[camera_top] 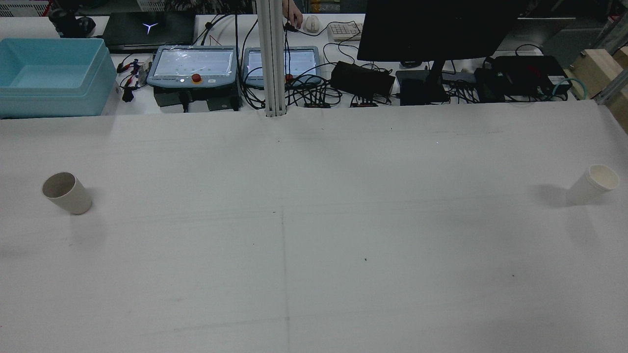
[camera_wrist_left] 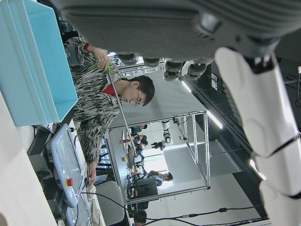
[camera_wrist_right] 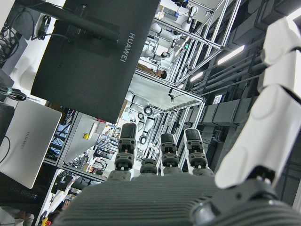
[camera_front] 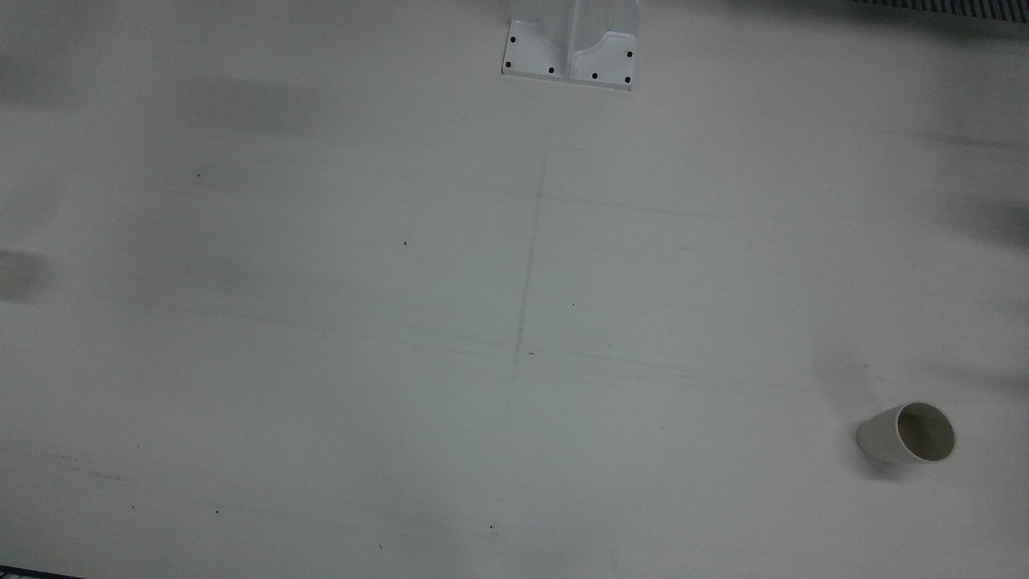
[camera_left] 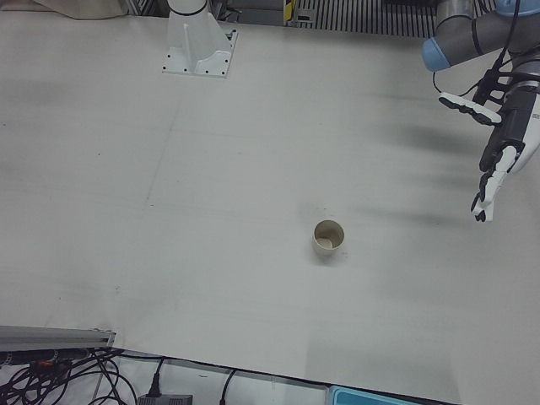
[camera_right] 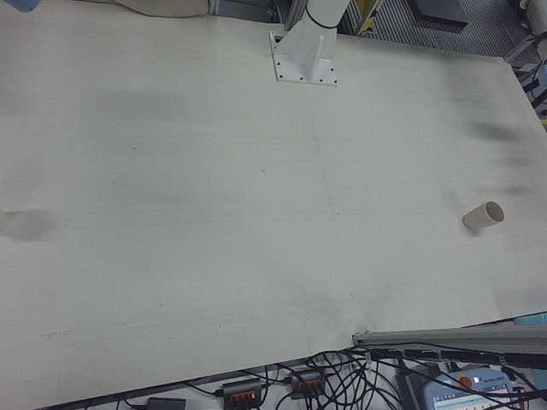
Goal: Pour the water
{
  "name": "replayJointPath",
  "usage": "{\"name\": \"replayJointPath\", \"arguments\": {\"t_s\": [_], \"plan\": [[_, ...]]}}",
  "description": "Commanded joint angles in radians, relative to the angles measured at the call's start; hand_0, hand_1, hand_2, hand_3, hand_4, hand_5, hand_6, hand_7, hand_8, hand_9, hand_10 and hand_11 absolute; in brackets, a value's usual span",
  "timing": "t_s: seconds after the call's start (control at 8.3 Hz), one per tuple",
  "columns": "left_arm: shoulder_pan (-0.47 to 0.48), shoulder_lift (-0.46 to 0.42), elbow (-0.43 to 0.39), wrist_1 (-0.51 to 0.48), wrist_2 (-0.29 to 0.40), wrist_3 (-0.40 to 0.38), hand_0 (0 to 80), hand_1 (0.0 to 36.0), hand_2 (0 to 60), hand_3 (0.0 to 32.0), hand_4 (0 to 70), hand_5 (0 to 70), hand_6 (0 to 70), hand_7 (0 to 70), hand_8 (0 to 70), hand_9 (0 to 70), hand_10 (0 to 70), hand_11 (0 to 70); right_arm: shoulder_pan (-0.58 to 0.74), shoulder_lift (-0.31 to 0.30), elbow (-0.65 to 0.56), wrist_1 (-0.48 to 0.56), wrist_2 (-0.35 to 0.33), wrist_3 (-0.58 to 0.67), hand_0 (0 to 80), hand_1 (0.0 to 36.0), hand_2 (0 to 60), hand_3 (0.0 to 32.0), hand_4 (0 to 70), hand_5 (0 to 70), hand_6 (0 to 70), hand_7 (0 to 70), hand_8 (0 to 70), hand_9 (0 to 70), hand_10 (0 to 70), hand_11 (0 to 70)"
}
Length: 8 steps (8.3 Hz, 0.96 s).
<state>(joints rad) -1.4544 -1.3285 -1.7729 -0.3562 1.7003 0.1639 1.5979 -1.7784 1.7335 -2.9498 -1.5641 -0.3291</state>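
Front view first: a wide bare table (camera_front: 321, 322), the arm pedestal (camera_front: 571, 48) at the far edge, and one paper cup (camera_front: 908, 434) standing upright near the right side, close to the near edge. No hand here.

Rear view now: two cups. The beige-grey cup is far out on the left of the table, and a white cup (camera_top: 591, 184) sits far out on the right, almost at the edge. They are well apart, with the whole middle of the table between them. Whether either holds water cannot be told. Beyond the table are a blue bin (camera_top: 51, 78), two teach pendants (camera_top: 194, 66) and a dark monitor (camera_top: 431, 27).

Left-front view: the left hand (camera_left: 502, 143) hangs in the air at the right edge, fingers spread and holding nothing, well apart from the cup, which stands alone mid-table.

Right-front view: the beige-grey cup shows, at the right; the white one is just partly in frame at the left edge.

Left hand view: pale fingers apart, looking past the bin at a person (camera_wrist_left: 101, 94) beyond the table.

Right hand view: the right hand (camera_wrist_right: 188, 188) has fingers extended and apart, nothing in it, pointed at the monitor.

Risks from here, as I judge: light paper cups may tip or crush under a hard grasp, and the white one so near the edge could be knocked off on approach. With the cups this far apart, carrying one across invites spills.
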Motion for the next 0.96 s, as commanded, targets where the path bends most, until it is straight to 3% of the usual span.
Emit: {"name": "replayJointPath", "arguments": {"t_s": [0.0, 0.12, 0.36, 0.6, 0.72, 0.84], "plan": [[0.0, 0.035, -0.017, 0.006, -0.001, -0.003, 47.4, 12.8, 7.2, 0.0, 11.6, 0.0, 3.6, 10.4, 0.0, 0.6, 0.1, 1.7, -0.022, -0.018, -0.187, 0.169, -0.004, -0.008, 43.2, 8.0, 4.9, 0.0, 4.5, 13.9, 8.5, 12.9, 3.2, 3.8, 13.4, 20.4], [0.003, 0.037, -0.01, 0.003, -0.001, 0.011, 46.9, 12.4, 7.8, 0.0, 11.3, 0.0, 3.5, 10.4, 0.0, 0.6, 0.2, 1.6, -0.035, -0.018, -0.178, 0.188, -0.007, 0.002, 39.2, 5.3, 0.7, 0.0, 0.0, 8.2, 4.5, 8.0, 3.4, 2.3, 14.4, 21.8], [0.053, 0.035, 0.094, -0.108, -0.004, 0.156, 46.6, 12.1, 8.5, 0.0, 11.2, 0.0, 3.6, 10.5, 0.0, 0.7, 0.2, 1.6, -0.059, -0.026, -0.164, 0.181, -0.011, 0.001, 46.0, 10.9, 9.0, 0.0, 8.2, 18.4, 10.2, 15.4, 2.3, 4.0, 13.1, 20.3], [0.152, 0.016, 0.15, -0.162, -0.007, 0.315, 50.0, 20.6, 18.8, 0.0, 5.7, 0.0, 2.4, 7.8, 0.3, 0.1, 0.0, 1.4, -0.081, -0.026, -0.166, 0.181, -0.007, -0.016, 46.9, 13.7, 16.2, 0.0, 12.5, 21.8, 12.1, 17.6, 1.7, 4.8, 12.5, 19.5], [0.173, 0.012, 0.205, -0.232, -0.043, 0.386, 50.9, 22.3, 18.5, 3.8, 0.0, 0.0, 0.0, 4.2, 0.4, 0.0, 0.0, 0.1, -0.105, -0.023, -0.164, 0.181, -0.004, -0.027, 46.9, 14.1, 17.8, 0.0, 13.7, 21.9, 12.3, 18.1, 2.0, 5.2, 12.4, 19.4], [0.23, -0.018, 0.28, -0.283, -0.089, 0.407, 47.0, 15.9, 13.6, 11.0, 0.0, 0.0, 0.0, 1.6, 0.0, 0.0, 0.0, 0.0, -0.136, -0.015, -0.164, 0.181, 0.002, -0.03, 46.8, 13.9, 18.7, 0.0, 14.9, 22.7, 12.9, 19.0, 2.5, 6.0, 12.7, 19.8]]}}
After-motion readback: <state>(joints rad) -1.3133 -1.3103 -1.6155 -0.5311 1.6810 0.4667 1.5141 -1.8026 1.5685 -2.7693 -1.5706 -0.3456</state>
